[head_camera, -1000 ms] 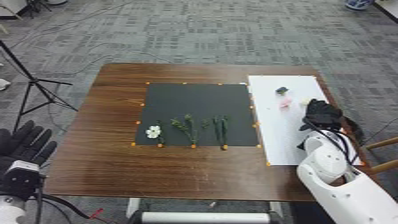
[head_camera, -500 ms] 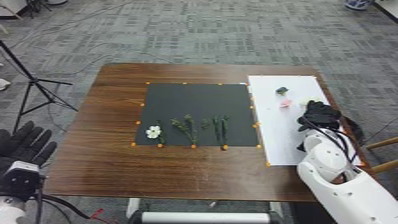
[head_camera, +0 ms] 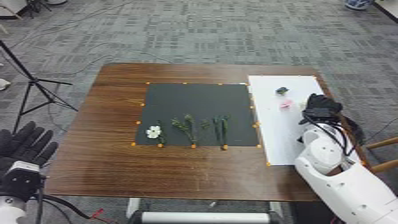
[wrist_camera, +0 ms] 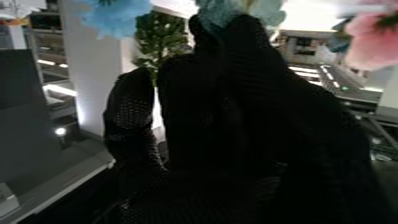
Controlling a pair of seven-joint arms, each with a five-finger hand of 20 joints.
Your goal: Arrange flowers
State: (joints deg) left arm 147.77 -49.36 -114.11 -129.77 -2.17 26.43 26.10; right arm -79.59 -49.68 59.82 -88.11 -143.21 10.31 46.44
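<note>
Has the right hand [head_camera: 324, 107] over the white sheet [head_camera: 280, 135], fingers curled, thumb closed in towards them. Cannot tell about contact with the pale blue-green bloom [wrist_camera: 266, 12] by the fingertips; could crush or push it by closing off-centre. Could bump the pink flower [head_camera: 285, 104], just left of the hand, with a low sweep; likewise the dark blue one [head_camera: 282, 90], farther forward. Might disturb the leafy stems [head_camera: 187, 131] and white flower [head_camera: 154, 132], well left, by dragging a stem across.
</note>
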